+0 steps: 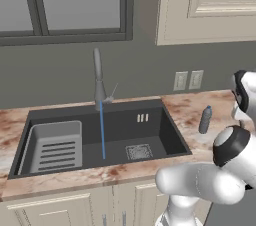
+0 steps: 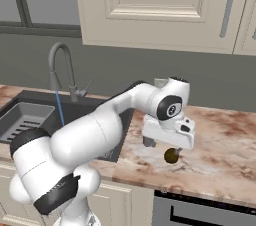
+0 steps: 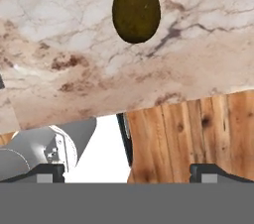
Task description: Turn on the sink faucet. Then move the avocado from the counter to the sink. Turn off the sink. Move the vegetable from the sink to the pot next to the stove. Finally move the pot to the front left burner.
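The sink (image 1: 165, 130) is set into the counter (image 1: 190, 105) below the window (image 1: 75, 5), with the sink faucet (image 1: 98, 77) at the middle of its back edge and a slotted tray (image 1: 55, 146) in its left end. A bottle (image 1: 205, 120) stands on the counter just right of the sink. Farther right, the avocado (image 2: 171, 156) lies near the counter's front edge, below the gripper (image 2: 161, 146) and off to one side.

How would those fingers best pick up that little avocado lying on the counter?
Probably from straight above, closing across the narrower width of the avocado. It lies on its side on the flat counter, pear-shaped, nothing touching it, and the open gripper hangs well above it and off to one side.
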You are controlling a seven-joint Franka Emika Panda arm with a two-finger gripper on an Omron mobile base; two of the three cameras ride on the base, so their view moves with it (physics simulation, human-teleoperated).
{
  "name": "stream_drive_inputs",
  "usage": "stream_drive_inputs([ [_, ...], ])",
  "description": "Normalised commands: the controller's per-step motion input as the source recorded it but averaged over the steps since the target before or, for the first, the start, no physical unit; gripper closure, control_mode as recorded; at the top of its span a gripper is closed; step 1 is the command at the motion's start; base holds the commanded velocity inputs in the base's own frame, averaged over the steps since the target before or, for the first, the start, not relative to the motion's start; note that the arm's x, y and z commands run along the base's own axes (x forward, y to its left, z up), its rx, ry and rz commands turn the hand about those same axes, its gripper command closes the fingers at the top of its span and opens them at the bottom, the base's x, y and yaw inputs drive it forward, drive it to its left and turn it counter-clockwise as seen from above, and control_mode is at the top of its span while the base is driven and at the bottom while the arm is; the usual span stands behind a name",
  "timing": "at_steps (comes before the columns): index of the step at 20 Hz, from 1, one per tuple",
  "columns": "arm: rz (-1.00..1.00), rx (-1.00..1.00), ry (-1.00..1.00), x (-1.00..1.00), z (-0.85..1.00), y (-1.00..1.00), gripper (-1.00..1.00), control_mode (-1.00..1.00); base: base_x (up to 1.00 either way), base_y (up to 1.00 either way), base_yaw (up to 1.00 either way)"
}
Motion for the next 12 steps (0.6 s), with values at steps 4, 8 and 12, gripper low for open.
stream_drive_inputs([
  [4,0.22,0.00,-0.01,0.36,-0.20,-0.01,-1.00,-1.00,0.00,0.00,0.00],
  [8,0.20,0.00,-0.04,0.37,-0.20,0.00,-1.00,-1.00,0.00,0.00,0.00],
  [12,0.17,0.01,-0.06,0.23,-0.27,0.00,-1.00,-1.00,0.00,0.00,0.00],
])
